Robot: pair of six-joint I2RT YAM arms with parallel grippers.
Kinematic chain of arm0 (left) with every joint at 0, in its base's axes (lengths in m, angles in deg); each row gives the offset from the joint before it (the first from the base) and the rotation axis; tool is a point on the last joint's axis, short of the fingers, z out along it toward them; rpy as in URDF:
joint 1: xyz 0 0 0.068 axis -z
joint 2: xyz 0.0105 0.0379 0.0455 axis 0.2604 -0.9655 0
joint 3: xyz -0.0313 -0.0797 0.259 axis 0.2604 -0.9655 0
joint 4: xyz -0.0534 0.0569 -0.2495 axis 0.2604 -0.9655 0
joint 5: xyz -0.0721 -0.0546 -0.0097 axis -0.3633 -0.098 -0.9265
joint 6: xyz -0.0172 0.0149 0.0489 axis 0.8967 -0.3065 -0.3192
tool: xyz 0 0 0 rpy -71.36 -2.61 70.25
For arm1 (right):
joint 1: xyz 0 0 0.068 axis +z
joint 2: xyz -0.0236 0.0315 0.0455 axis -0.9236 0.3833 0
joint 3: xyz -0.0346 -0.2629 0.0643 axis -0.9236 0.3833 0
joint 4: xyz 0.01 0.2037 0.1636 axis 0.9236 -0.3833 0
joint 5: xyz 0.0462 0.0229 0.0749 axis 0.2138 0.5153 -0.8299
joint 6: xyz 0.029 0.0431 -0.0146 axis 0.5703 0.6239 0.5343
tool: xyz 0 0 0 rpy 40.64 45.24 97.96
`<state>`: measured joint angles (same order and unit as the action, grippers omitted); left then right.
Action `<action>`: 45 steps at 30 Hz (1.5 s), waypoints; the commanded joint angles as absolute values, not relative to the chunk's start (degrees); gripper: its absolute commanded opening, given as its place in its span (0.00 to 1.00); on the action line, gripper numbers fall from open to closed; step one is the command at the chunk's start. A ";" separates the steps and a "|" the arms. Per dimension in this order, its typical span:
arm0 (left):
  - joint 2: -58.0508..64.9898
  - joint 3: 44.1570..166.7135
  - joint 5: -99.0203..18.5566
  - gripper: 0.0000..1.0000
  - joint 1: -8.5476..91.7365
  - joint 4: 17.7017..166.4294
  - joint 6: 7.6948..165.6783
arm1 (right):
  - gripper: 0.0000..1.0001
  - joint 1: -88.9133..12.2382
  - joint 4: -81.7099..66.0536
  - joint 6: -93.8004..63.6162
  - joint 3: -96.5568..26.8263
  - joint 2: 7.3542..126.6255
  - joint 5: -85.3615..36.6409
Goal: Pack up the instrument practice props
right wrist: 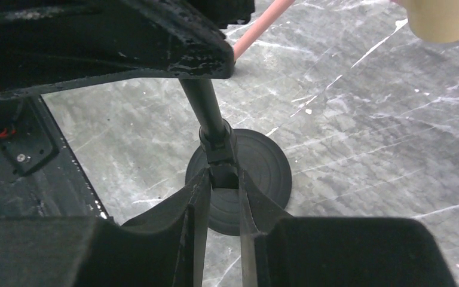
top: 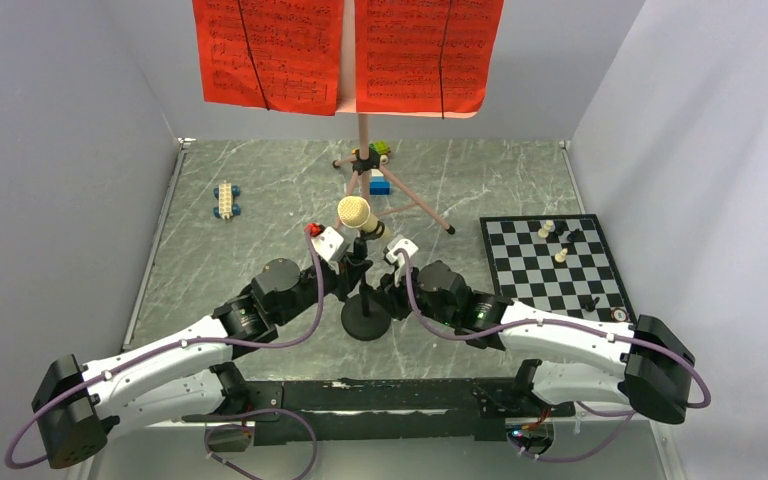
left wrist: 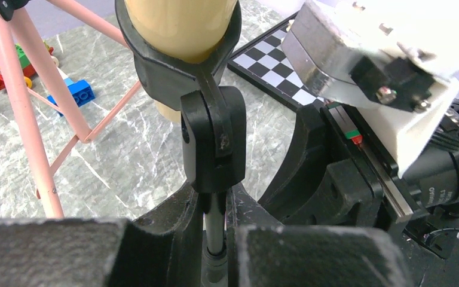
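The beige foam-headed microphone (top: pixel 355 214) sits tilted in the clip of the small black mic stand (top: pixel 365 320), which stands upright on its round base. My left gripper (top: pixel 352 263) is shut on the stand's thin upper rod (left wrist: pixel 214 222) just under the clip joint; the microphone (left wrist: pixel 179 24) fills the top of that view. My right gripper (top: pixel 382 280) is shut on the lower collar of the pole (right wrist: pixel 222 156), above the base (right wrist: pixel 269 173). The pink music stand (top: pixel 364 130) stands behind, with two red sheet-music pages (top: pixel 270 50) on its desk.
A chessboard (top: pixel 555 265) with several pieces lies at the right. A small toy block car (top: pixel 226 199) sits at the left, and more toy blocks (top: pixel 378 170) lie under the pink tripod legs (left wrist: pixel 30 101). Grey walls enclose the table.
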<state>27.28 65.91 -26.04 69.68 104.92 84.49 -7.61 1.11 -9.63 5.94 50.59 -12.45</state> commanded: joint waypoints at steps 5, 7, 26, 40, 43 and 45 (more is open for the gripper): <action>26.42 65.52 -27.37 0.00 70.44 99.16 87.10 | 0.02 -4.95 5.11 -20.90 3.25 54.57 -1.39; 26.11 65.76 -27.31 0.00 70.47 98.54 87.15 | 0.00 -2.23 6.89 -25.86 3.79 55.14 3.01; 24.42 63.95 -26.89 0.00 70.59 99.24 88.86 | 0.00 13.89 25.36 -63.66 6.21 71.57 40.01; 23.36 63.00 -25.54 0.00 70.59 100.73 89.48 | 0.73 12.66 -3.21 -29.99 2.69 50.01 26.44; 23.44 62.93 -25.36 0.00 70.64 101.29 89.70 | 0.75 11.76 -6.80 -23.44 3.11 46.16 23.91; 23.85 62.61 -25.13 0.00 70.66 101.70 89.63 | 0.74 8.56 -9.19 -15.51 3.89 43.09 18.93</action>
<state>25.38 65.34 -23.72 70.01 108.07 85.63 12.04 -2.44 -31.03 3.03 47.45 26.22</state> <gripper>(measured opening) 0.167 0.743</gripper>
